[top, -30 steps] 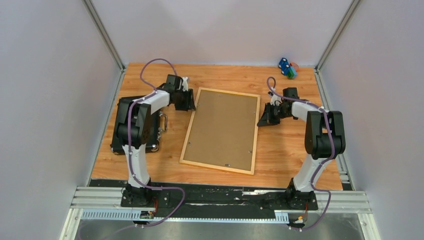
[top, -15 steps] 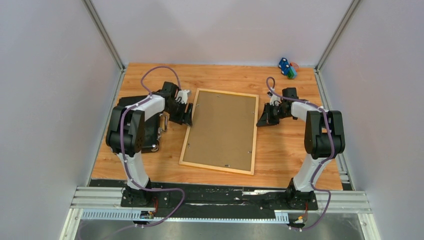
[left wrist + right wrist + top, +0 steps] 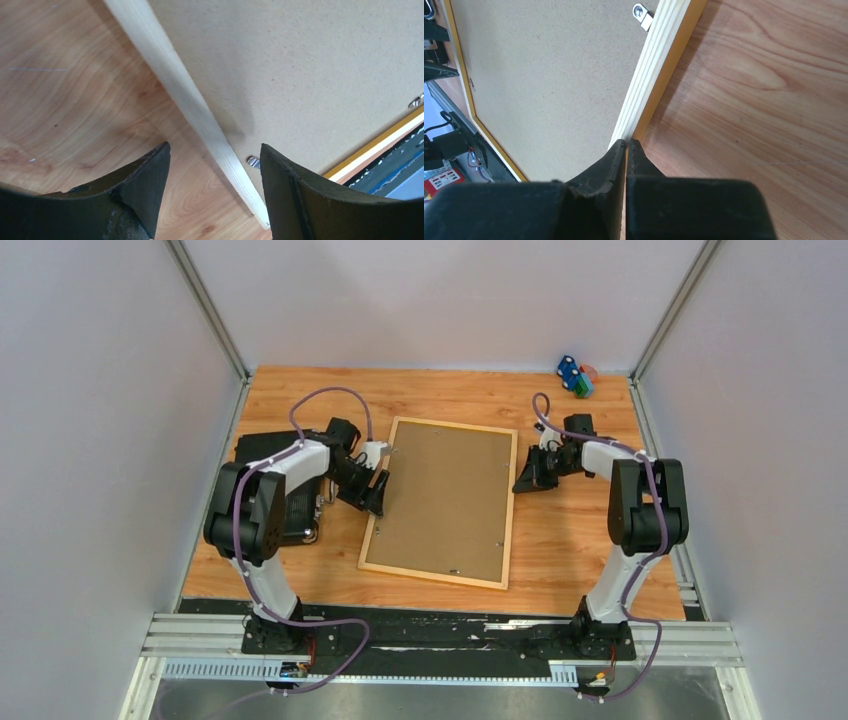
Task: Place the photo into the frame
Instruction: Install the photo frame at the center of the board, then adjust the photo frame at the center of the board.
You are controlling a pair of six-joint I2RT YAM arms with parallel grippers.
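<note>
While the frame (image 3: 432, 574) lies back-up, centrally placed, its right rail is butted by the closed right gripper (image 3: 626, 143), seemingly for steadying; the left gripper (image 3: 214, 150) is held spread astride the left rail. Photo unseen.

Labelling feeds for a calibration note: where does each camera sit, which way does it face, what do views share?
Top external: above and behind the robot, looking down on the table; left arm and right arm whole, left gripper and right gripper flanking the frame.
Left wrist: on the left arm, looking down between its open fingers at a frame rail and the backing board.
Right wrist: on the right arm, looking along the opposite rail past its shut fingers.
Shared: all three show frame and backing board.
</note>
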